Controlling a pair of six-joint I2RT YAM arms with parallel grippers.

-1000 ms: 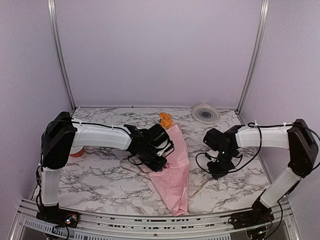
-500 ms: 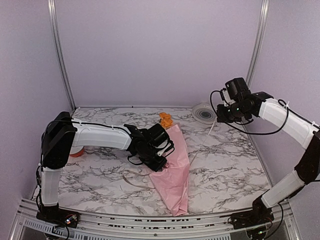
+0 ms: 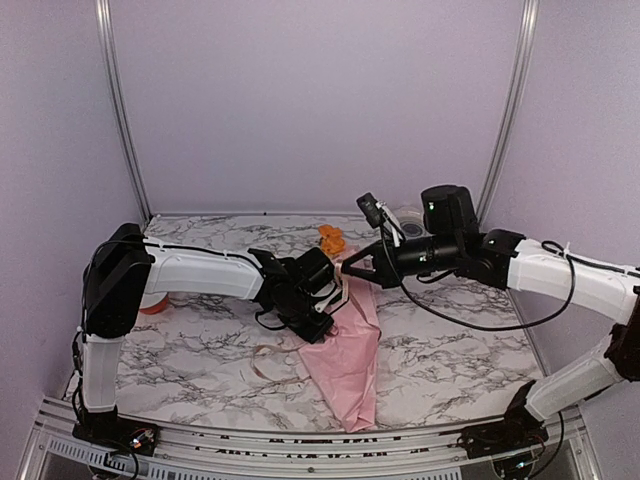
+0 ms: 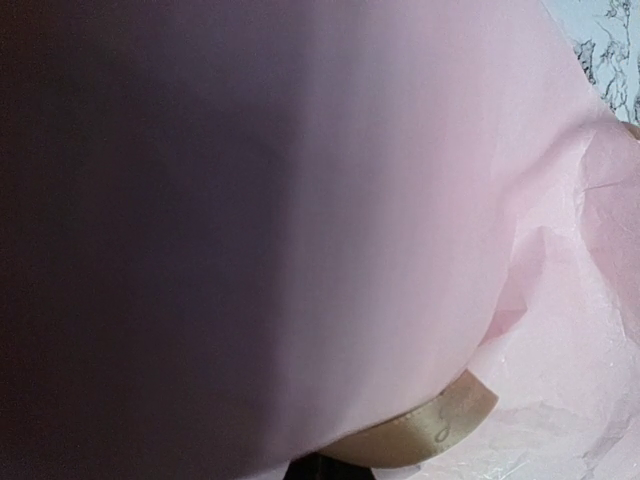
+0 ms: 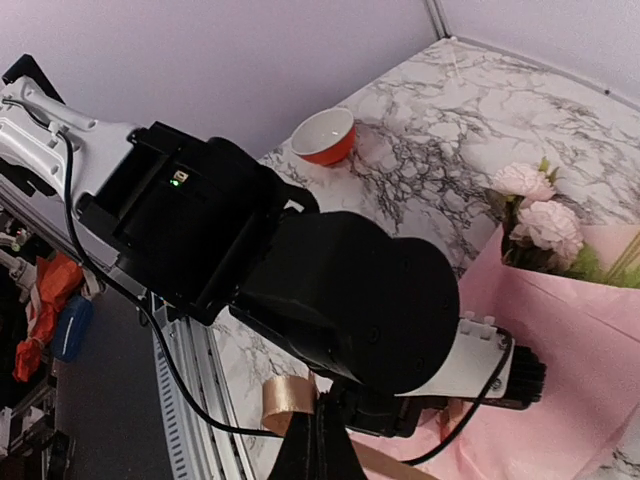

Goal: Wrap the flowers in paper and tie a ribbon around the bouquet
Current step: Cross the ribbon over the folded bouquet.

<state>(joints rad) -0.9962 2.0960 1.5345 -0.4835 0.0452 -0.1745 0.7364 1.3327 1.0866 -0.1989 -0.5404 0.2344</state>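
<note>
The bouquet (image 3: 350, 350) lies on the marble table as a pink paper cone with its point toward the arms. An orange bloom (image 3: 330, 238) shows at its far, wide end, and pale roses (image 5: 545, 225) peek out of the paper (image 5: 590, 340). My left gripper (image 3: 312, 322) is shut and pressed low against the cone's left side. In its wrist view, paper fills the frame and the tan ribbon (image 4: 430, 430) curves out from its fingertips. My right gripper (image 3: 347, 270) reaches in from the right, high above the cone, shut on the ribbon (image 5: 285, 393). Slack ribbon (image 3: 265, 358) loops on the table.
An orange-rimmed bowl (image 5: 325, 137) sits at the table's left, behind the left arm. A round white-grey disc (image 3: 412, 225) lies at the back right, partly hidden by the right arm. Lilac walls with metal posts (image 3: 120, 110) close in the table.
The right arm rose from the table's right side to the back right, trailing ribbon, then swung left over the bouquet toward the left gripper. The left arm has stayed put.
</note>
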